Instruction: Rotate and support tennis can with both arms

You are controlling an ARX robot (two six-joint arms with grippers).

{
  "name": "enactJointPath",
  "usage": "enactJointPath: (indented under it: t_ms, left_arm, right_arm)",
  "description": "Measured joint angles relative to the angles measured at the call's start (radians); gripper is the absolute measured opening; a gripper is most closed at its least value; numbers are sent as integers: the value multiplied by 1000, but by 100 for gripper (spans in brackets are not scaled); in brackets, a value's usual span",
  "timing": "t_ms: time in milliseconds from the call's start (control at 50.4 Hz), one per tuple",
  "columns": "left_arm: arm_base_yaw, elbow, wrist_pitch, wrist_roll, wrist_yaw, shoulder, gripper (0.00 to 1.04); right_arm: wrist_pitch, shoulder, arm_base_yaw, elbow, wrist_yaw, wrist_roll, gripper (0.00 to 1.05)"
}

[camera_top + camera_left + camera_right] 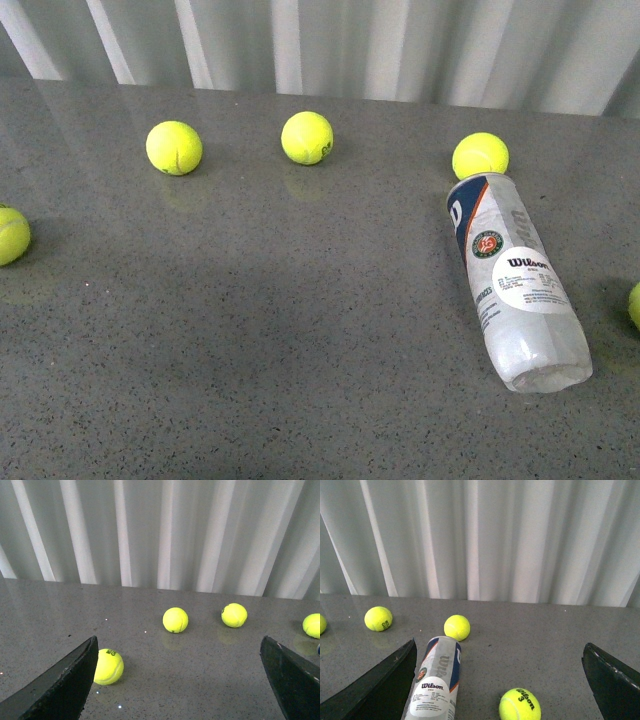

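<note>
The tennis can [515,280] lies on its side at the right of the grey surface [250,330], its far end just beside a tennis ball [480,156]. Neither arm shows in the front view, so the task seems to be at its start, with the can not yet touched.

The left pincer [178,645] is spread wide and holds nothing, facing loose balls with no can in its view. The right pincer [499,643] is also wide open and empty, held low over the surface. The can [436,682] lies ahead of it, close to one finger.

The next move probably calls for the right arm to close in on the can. The left arm would have to travel across to steady it.
</note>
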Motion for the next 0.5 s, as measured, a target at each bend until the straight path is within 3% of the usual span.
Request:
enactJointPath:
  t_ms: [496]
  left_arm:
    - [0,0,0,0,0,0,98]
  right_arm:
    - [0,0,0,0,0,0,98]
